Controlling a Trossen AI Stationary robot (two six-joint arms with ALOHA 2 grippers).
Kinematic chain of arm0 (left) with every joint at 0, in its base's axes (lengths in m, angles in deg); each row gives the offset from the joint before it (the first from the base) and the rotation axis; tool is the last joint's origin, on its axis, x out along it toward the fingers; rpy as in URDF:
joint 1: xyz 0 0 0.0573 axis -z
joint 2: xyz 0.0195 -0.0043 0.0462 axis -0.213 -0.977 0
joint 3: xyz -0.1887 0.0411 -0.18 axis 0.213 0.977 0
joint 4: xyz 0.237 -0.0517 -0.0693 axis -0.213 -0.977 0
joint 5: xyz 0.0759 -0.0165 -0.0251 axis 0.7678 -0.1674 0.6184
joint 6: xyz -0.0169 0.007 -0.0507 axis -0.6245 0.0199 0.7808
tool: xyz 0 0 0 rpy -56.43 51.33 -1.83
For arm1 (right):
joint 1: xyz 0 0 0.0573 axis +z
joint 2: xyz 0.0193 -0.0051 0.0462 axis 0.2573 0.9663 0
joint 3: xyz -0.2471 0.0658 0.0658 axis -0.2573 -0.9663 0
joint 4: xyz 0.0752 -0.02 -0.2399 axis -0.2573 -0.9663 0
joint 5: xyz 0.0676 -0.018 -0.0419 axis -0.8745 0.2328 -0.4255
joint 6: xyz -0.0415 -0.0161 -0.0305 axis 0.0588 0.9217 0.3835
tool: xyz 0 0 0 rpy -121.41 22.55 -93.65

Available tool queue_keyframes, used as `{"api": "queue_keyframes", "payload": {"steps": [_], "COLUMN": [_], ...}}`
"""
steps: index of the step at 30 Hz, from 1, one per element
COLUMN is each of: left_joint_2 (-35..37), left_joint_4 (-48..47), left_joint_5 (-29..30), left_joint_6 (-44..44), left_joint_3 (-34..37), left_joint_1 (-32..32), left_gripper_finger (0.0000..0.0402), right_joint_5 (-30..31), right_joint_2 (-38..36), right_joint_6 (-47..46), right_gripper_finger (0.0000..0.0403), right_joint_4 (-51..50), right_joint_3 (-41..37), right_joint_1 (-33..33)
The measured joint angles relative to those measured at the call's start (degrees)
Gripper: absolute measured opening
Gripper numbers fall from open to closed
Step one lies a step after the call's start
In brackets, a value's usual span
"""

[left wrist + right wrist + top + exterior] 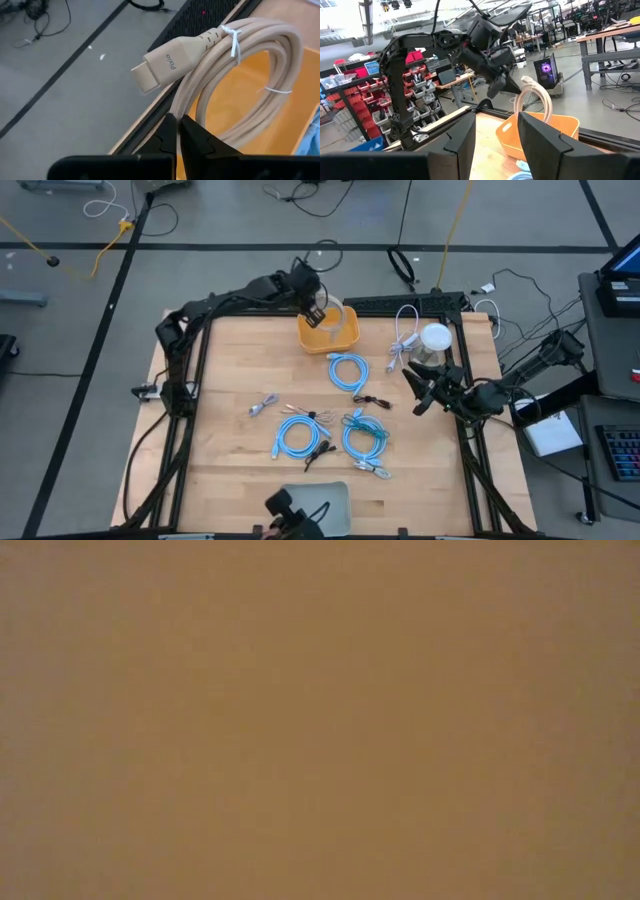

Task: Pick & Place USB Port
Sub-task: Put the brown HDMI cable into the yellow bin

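Note:
A beige coiled USB cable [235, 75], tied with white twists, has its flat plug [160, 65] sticking out. My left gripper [178, 125] is shut on it over the orange bin [330, 335] at the table's far edge. The right wrist view shows the coil [536, 97] hanging over the bin [540, 132]. My right gripper [496, 142] is open near the table's right edge [420, 388], touching nothing. The low view shows only a blank brown field. My left gripper pinches the coil's bundled strands [184, 102] between its two fingers, just below the plug end. The fingers come slanting down from above. The coil [536, 97] hangs below them, its lower loop at the bin's rim. Whether it rests inside cannot be seen.
Three blue coiled cables [348, 370] [298, 435] [363, 438] lie mid-table, with a small grey cable [262, 407] and dark connectors [372, 401]. A white cable [405, 340] and a white round object [435, 338] sit at the far right. Bare wood lies on the left.

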Motion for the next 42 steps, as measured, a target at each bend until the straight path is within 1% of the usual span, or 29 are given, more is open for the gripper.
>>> {"api": "queue_keyframes", "payload": {"steps": [10,22,34,42], "left_joint_2": [-0.48,-4.36,-5.5,-5.48], "left_joint_4": [0.42,0.83,2.76,2.47], "left_joint_5": [3.44,3.48,3.5,6.3], "left_joint_6": [2.16,3.04,3.89,5.25], "left_joint_3": [0.0,-0.02,0.0,-0.02], "left_joint_1": [0.4,1.55,1.91,0.62], "left_gripper_finger": [0.0004,0.0004,0.0004,0.0004], "right_joint_5": [0.0,-0.02,-0.02,-0.02], "right_joint_2": [0.0,-0.02,-0.02,0.0], "right_joint_6": [0.01,-0.01,-0.25,-0.41], "right_gripper_finger": [0.0139,0.0139,0.0139,0.0139], "right_joint_4": [0.0,-0.02,-0.02,0.0], "right_joint_3": [0.0,0.02,0.01,0.02], "right_joint_1": [0.0,0.0,0.0,0.0]}}
